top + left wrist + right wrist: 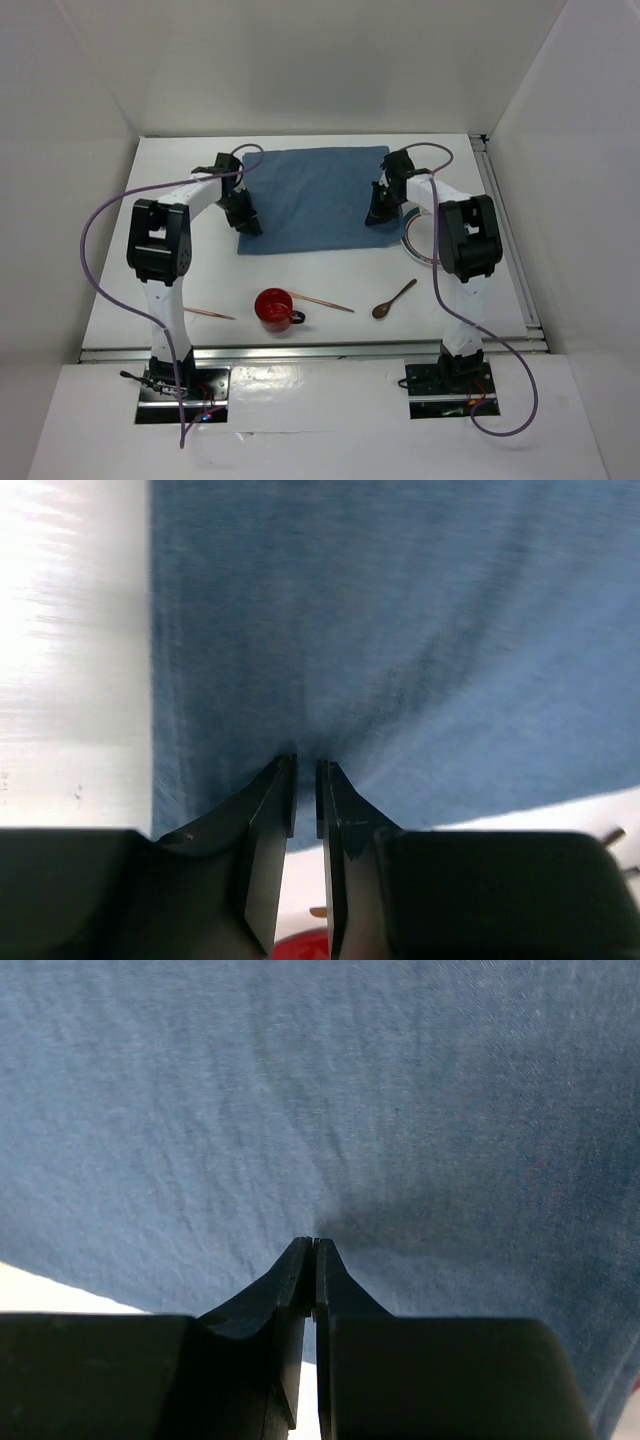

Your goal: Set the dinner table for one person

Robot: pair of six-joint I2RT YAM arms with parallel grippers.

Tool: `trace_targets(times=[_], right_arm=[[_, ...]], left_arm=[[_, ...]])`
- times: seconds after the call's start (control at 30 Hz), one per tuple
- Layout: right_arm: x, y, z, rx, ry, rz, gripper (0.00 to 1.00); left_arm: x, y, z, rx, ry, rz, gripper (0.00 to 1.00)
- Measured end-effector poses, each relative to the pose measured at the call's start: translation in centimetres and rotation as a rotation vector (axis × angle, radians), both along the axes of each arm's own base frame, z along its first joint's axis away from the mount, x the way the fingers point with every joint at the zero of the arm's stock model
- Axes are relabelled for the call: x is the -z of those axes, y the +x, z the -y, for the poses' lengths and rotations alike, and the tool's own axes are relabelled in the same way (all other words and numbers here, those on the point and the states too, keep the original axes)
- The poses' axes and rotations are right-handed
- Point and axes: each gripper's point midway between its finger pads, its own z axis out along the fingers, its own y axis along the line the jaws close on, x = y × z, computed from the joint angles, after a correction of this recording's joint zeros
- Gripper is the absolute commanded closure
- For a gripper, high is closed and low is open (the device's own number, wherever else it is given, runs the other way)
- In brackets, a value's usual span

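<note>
White walls are enclosing a large flat white rectangular worktop [180, 270], which is filling the middle of the overhead view, with a metal rail [310, 351] running along its near edge and the two arm bases sitting just in front of it. A blue rectangular cloth placemat [315, 198] is lying flat on the far half of the worktop, roughly centred between the arms.

The left pincer [246, 216] is reaching down onto the placemat's near left corner. In the left wrist view its black fingers [270, 810] are standing with only a thin slit between them, and the cloth is darkening and gathering at their tips, so it is looking pinched there. The right pincer [381, 212] is pressing down at the placemat's right edge; in the right wrist view its fingers [292, 1280] are meeting almost flush, with the blue cloth puckering right at the tips.

Nearer the rail, a small red cup [273, 309] is standing upright. Two thin wooden chopsticks are lying apart, one [208, 313] to the cup's left and the other [322, 301] just to its right. A brown wooden spoon [393, 299] is lying further right. A round white plate [413, 247] is showing partly from under the right arm, just beside the placemat's near right corner.
</note>
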Motion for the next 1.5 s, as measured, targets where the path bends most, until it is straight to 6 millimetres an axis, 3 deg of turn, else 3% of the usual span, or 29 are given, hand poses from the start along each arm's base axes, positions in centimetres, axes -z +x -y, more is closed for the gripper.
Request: trace_targets(times=[0.17, 0.4, 0.63, 0.9, 1.07, 1.2, 1.23, 1.3, 1.33, 1.4, 1.5], right_arm=[[1.2, -0.8, -0.1, 0.021, 0.022, -0.014, 0.92], [1.3, -2.6, -1.0, 0.015, 0.062, 0.009, 0.92], [1.4, -5.4, -2.3, -0.015, 0.072, -0.001, 0.92], [1.4, -7.7, -2.2, -0.007, 0.075, -0.03, 0.9], [1.2, -7.9, -1.8, 0.0, 0.058, -0.034, 0.89], [-1.0, -8.1, -1.2, 0.018, 0.034, -0.005, 0.72], [-2.4, -7.8, -1.0, 0.031, 0.031, 0.029, 0.6], [-5.6, -7.0, -0.3, 0.075, 0.03, 0.109, 0.31], [-7.6, -6.6, 0.1, 0.104, 0.035, 0.16, 0.24], [-11.4, -6.2, 1.8, 0.185, 0.046, 0.257, 0.1], [-14.9, -7.0, 6.0, 0.354, 0.061, 0.357, 0.04]], left_arm=[[1.5, -0.5, -0.7, -0.042, 0.026, -0.038, 0.68], [1.5, -0.9, -1.6, -0.085, 0.017, -0.034, 0.68], [1.6, -2.6, -3.3, -0.116, 0.059, -0.045, 0.68], [1.6, -4.2, -4.2, -0.123, 0.1, -0.057, 0.68], [1.4, -4.9, -4.7, -0.124, 0.132, -0.072, 0.54], [0.4, -5.3, -5.5, -0.113, 0.175, -0.078, 0.46], [-0.4, -5.1, -5.7, -0.115, 0.185, -0.064, 0.45], [-2.6, -4.1, -5.9, -0.118, 0.196, -0.015, 0.43], [-4.0, -3.5, -6.1, -0.115, 0.199, 0.027, 0.42], [-7.0, -2.3, -6.1, -0.116, 0.197, 0.115, 0.37], [-11.0, -1.9, -5.8, -0.101, 0.189, 0.23, 0.27]])
